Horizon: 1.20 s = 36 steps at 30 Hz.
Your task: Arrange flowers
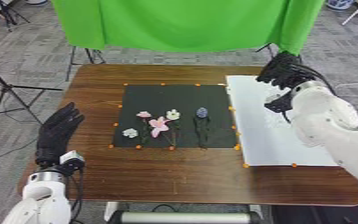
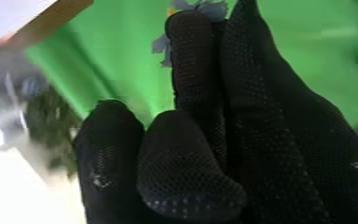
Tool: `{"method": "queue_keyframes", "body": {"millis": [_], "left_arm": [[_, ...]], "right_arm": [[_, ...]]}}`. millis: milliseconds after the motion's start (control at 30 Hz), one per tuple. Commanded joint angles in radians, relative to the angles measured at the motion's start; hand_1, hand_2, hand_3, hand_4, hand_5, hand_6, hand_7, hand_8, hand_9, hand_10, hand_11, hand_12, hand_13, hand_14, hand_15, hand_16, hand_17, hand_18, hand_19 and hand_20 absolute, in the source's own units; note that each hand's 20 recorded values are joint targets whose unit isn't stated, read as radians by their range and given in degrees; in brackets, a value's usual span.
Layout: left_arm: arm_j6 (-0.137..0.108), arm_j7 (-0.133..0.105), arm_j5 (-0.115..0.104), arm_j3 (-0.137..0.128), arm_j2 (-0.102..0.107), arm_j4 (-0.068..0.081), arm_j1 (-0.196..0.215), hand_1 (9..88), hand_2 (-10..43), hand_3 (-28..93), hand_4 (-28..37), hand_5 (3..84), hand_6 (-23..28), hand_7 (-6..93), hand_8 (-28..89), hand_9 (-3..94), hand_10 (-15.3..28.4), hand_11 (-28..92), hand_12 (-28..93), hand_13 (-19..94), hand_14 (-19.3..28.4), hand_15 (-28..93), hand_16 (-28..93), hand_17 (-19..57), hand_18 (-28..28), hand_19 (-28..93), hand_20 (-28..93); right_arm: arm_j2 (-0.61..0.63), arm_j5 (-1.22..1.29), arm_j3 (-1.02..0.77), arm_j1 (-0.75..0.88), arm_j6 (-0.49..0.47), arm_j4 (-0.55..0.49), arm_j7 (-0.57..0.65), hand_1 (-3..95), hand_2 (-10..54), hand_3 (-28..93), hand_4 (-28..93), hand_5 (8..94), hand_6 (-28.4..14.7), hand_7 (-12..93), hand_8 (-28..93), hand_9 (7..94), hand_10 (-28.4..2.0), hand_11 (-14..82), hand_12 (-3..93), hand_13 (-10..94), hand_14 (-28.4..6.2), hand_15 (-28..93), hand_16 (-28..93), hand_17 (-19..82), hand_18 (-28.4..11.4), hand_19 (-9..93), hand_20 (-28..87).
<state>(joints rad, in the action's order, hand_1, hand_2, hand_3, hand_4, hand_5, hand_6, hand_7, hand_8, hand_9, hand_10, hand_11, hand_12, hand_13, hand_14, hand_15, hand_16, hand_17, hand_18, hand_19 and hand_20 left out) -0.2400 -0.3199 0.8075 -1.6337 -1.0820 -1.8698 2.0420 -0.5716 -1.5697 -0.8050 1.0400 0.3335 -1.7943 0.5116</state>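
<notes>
Stretching its fingers straight, the left hand is hovering beside the black mat, where pink lily and blue hyacinth are lying. Rightward, the right hand is pinching a blue-grey flower near the white sheet; uneven finger pressure is risking a twisted, dropped bloom.

The left arm has a rounded white shell, a grey wrist collar, a small white block-shaped housing and loose black cables, and terminates in a left hand covered by a black fabric glove. The right arm is built of smooth, rounded white shell segments, with black cabling and a compact black module at the wrist. Its right hand wears a matching black glove; the right wrist view shows mesh-textured fabric, rounded fingertips and a small pale mark.
</notes>
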Motion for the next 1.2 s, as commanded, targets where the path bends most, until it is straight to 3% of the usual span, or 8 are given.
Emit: {"method": "queue_keyframes", "body": {"millis": [33,433,833,1200], "left_arm": [[0.007,0.003,0.002,0.002,-0.005,-0.003,0.004,41.8,-9.5,68,-15.6,46.6,-2.0,18.8,-10,40.1,10.3,18,10,36,13.5,21,-1,10.8,9.3,3,21],[0.01,0.003,0.006,0.004,-0.011,-0.005,0.009,41.7,-9.5,68,-15.6,46.5,-2.0,18.9,-10,40.1,10.3,18,10,36,13.4,21,-1,10.9,9.3,3,21],[0.009,0.005,0.002,0.006,-0.013,-0.004,0.006,41.8,-9.5,68,-15.6,46.7,-2.0,19.0,-11,40.1,10.3,18,10,36,13.5,21,-1,10.9,9.3,3,21],[0.019,0.012,0.003,0.014,-0.01,0.004,-0.005,41.6,-9.5,68,-15.6,46.7,-2.4,19.2,-11,40.1,10.3,18,10,36,13.4,21,-1,10.8,9.3,3,21]], "right_arm": [[-0.077,0.342,-0.176,0.193,0.071,-0.132,-0.026,60.1,-9.5,63,-21,80.3,0.2,19,2,92.3,-9.7,7.1,19.2,94,1.9,73,16,75,-11.8,93,53],[-0.244,0.379,-0.213,0.348,0.152,-0.184,0.029,60.2,-9.5,63,-21,80.3,-0.1,18,3,92.1,-9.9,7.0,19.1,94,2.0,73,17,75,-11.6,93,55],[-0.289,0.35,-0.194,0.407,0.22,-0.166,0.077,59.7,-9.5,64,-20,79.9,-0.2,18,3,91.5,-10.1,7.1,19.0,94,1.7,73,17,75,-11.6,93,55],[-0.298,0.329,-0.183,0.422,0.195,-0.139,0.092,58.2,-9.5,64,-19,79.1,0.4,19,2,90.8,-10.2,7.7,19.0,94,1.5,73,17,75,-12.0,93,55]]}}
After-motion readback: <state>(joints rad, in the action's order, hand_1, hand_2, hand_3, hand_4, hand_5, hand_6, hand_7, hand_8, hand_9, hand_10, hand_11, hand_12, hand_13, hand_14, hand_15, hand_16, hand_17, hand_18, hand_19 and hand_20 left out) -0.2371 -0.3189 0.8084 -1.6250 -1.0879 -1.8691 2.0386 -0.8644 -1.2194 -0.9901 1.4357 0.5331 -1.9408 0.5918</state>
